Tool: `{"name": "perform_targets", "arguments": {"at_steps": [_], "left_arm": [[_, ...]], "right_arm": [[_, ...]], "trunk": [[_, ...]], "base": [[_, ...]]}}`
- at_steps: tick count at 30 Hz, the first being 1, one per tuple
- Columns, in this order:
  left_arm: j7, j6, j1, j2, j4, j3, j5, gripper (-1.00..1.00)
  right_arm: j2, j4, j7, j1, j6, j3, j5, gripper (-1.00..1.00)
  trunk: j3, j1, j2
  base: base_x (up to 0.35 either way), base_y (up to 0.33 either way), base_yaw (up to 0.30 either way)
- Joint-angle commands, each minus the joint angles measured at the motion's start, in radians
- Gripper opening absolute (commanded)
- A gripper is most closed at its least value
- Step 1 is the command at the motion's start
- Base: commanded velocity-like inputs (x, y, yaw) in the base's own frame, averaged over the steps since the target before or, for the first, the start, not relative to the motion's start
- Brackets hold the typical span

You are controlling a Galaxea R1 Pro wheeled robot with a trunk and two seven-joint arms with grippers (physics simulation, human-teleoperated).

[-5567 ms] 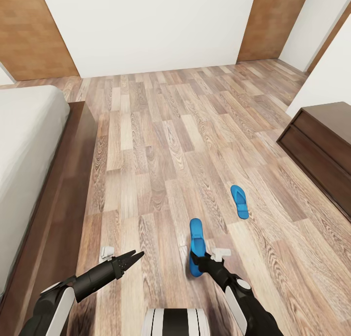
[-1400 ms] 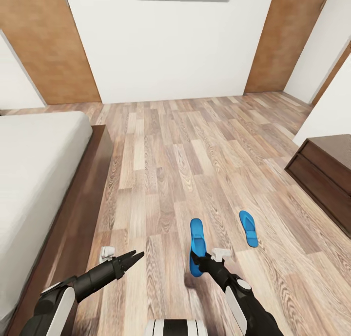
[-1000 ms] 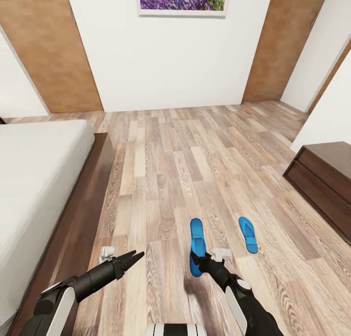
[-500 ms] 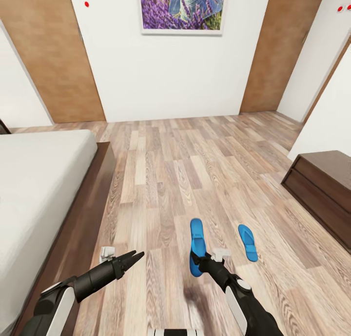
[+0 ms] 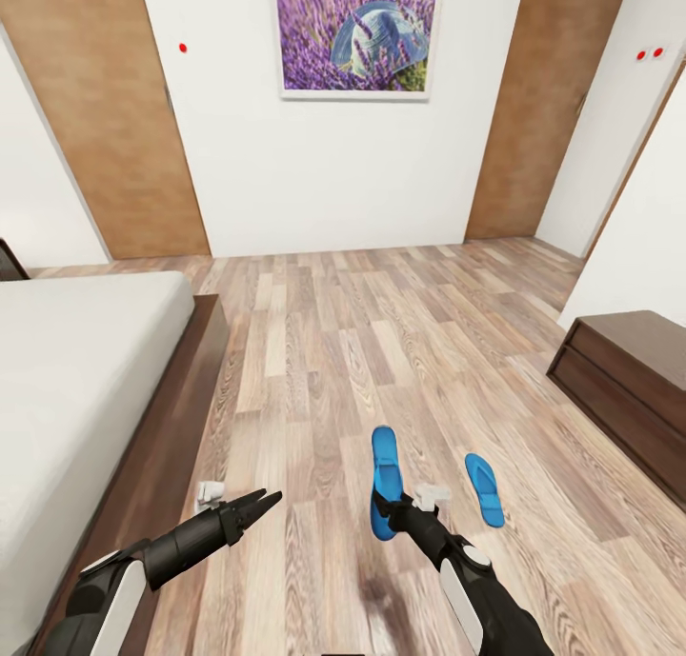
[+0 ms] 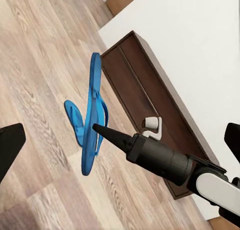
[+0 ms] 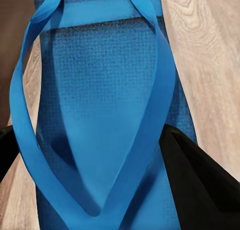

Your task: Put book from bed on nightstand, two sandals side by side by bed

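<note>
Wood-plank flooring (image 5: 324, 351) runs from the robot's base to a white far wall hung with a lavender-field picture (image 5: 356, 29), with brown doors at either side. At the left lies the bed (image 5: 176, 418), its bare pale mattress sitting on a dark wooden frame; at the right edge stands a long low dark-wood cabinet (image 5: 629, 389).

The right gripper (image 5: 393, 513) is pinched on the toe half of one blue flip-flop (image 5: 384, 480), which juts forward from it, clear of the planks as the left wrist view suggests; the right wrist view shows the dark fingers (image 7: 197, 182) clamped against the sole beneath the straps. Holding it by the toe half probably keeps the sole flat enough to be laid down beside the bed.

The second flip-flop (image 5: 486, 487) lies flat on the floor, just right of the held one, well apart from the bed, so it awaits its own trip.

The left gripper (image 5: 250, 506) holds nothing, its fingers spread wide open, hovering near the bed frame.

The book shows nowhere here.
</note>
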Motion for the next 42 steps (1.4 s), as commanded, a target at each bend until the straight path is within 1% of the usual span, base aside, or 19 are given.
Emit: {"name": "perform_targets", "arguments": {"at_steps": [1, 42], "left_arm": [[-0.001, 0.008, 0.000, 0.000, 0.000, 0.000, 0.005, 1.00], [-0.001, 0.008, 0.000, 0.002, 0.000, 0.000, 0.005, 1.00]], "right_arm": [[0.000, 0.000, 0.005, 0.000, 0.003, -0.002, -0.011, -1.00], [0.000, 0.000, 0.005, 0.000, 0.003, -0.001, -0.011, -1.00]], "trunk": [[0.003, -0.001, 0.000], [0.162, -0.019, 0.010]], "base": [[0.000, 0.000, 0.000], [0.000, 0.000, 0.000]]}}
